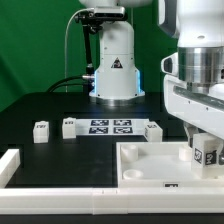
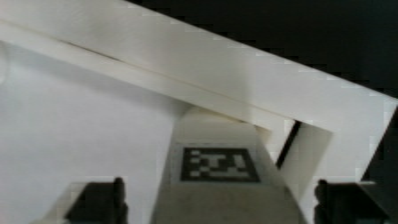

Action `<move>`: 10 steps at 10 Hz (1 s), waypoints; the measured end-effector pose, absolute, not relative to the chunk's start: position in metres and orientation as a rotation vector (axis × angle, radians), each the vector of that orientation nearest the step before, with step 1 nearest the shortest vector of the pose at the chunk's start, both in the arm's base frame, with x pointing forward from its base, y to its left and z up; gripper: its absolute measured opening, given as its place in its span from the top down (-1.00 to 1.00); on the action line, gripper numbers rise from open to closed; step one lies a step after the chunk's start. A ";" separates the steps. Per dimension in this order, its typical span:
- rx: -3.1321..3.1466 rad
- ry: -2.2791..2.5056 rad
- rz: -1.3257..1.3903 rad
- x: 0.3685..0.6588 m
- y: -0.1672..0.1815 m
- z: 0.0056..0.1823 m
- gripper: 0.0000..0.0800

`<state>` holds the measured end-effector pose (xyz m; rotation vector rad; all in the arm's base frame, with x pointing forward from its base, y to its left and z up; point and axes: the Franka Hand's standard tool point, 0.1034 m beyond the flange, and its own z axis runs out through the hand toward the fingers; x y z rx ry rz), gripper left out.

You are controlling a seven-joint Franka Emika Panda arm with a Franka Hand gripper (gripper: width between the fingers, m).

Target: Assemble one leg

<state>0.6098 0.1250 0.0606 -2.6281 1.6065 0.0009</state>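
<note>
The gripper (image 1: 207,152) is open around the leg (image 1: 208,153), a small white block with a black-and-white tag on its face. It is standing at the near right part of the counter (image 1: 60,100), as the exterior view shows it, in a corner of the big white tabletop (image 1: 150,160). The leg is standing up straight, with its long side going up and down.

In the wrist view the two dark fingers (image 2: 98,200) are sitting on each side of the leg (image 2: 222,165), not touching it. So the gripper is open, wider than the leg.

The leg is between the open fingers, close to the raised rim of the tabletop (image 2: 107,110) in a corner. I think the leg is meant to be in that corner, but I cannot see the hole.

Three more small white blocks (image 1: 41,131) are sitting far off across the counter, beside the marker board (image 1: 111,126).
</note>
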 end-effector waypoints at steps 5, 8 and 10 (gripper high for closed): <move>-3.005 0.696 -0.027 0.609 0.124 0.061 -0.62; -3.087 0.230 -0.046 0.610 0.123 0.062 -0.62; -3.104 -0.031 -0.052 0.610 0.122 0.062 -0.62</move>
